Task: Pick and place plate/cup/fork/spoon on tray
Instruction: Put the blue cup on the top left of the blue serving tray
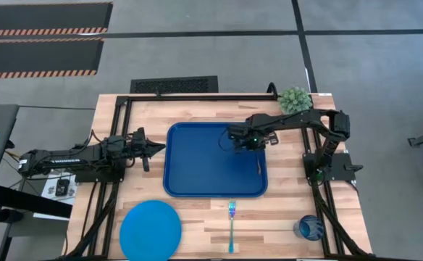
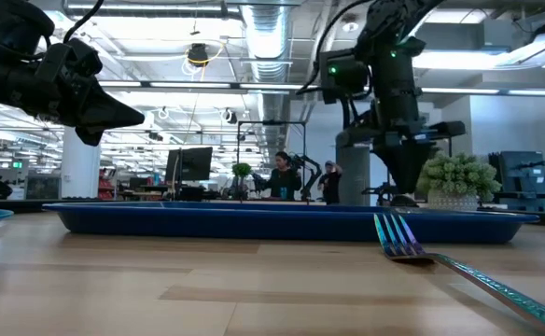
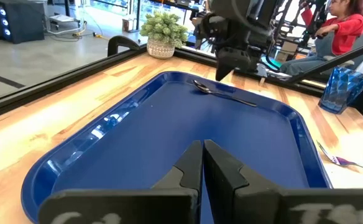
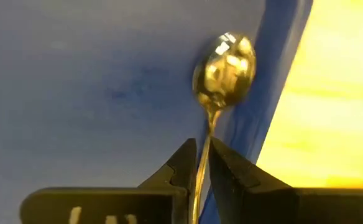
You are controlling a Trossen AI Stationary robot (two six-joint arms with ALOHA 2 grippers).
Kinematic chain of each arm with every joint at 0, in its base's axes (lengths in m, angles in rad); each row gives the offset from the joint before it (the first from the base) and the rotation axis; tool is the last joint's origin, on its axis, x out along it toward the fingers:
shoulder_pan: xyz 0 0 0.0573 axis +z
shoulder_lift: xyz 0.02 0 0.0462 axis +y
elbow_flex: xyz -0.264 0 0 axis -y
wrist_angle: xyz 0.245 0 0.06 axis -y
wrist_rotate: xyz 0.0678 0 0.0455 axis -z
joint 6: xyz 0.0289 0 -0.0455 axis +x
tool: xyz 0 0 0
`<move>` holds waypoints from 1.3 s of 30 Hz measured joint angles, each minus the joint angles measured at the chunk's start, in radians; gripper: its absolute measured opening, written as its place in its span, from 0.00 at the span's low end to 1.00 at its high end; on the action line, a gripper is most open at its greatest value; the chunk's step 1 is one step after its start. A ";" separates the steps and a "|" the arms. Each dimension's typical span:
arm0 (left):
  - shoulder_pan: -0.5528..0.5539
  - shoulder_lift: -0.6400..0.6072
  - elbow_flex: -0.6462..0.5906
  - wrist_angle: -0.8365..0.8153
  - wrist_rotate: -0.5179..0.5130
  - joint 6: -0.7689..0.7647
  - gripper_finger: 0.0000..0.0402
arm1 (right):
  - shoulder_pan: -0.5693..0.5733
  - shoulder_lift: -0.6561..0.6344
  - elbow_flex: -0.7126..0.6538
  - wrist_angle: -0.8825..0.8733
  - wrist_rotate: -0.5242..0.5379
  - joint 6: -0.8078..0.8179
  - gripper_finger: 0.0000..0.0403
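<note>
Right now my right claw (image 4: 198, 163) hangs over the far right part of the tray (image 1: 190, 156), its fingers slightly apart above the handle of the spoon (image 4: 222, 71) — the bowl points straight ahead of them, close to the tray's raised rim. Judging by that, the handle's long axis runs back beneath my fingers, and the spoon already lies on the tray — my left claw (image 1: 145, 148), shut and empty, waits beside the tray's left edge.
</note>
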 joint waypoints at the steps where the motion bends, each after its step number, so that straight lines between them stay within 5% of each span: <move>1: 0.000 0.000 0.000 0.000 0.000 0.000 0.00 | 0.006 0.000 0.012 0.001 0.009 -0.019 0.16; 10: 0.000 0.000 0.000 -0.002 0.000 0.003 0.00 | 0.164 0.000 0.069 0.061 0.188 -0.221 0.02; 16: 0.000 0.000 0.000 -0.002 0.000 0.003 0.00 | 0.308 0.000 0.069 0.211 0.249 -0.301 0.03; 28: 0.000 0.000 0.000 -0.008 0.000 0.011 0.00 | 0.611 -0.001 0.114 0.149 0.159 0.183 0.06; 34: 0.000 0.000 0.000 -0.008 0.000 0.011 0.00 | 0.741 -0.001 0.225 -0.055 0.098 0.478 0.11; 39: 0.000 0.000 0.000 -0.008 0.000 0.012 0.00 | 0.832 -0.001 0.297 -0.222 -0.058 0.708 0.18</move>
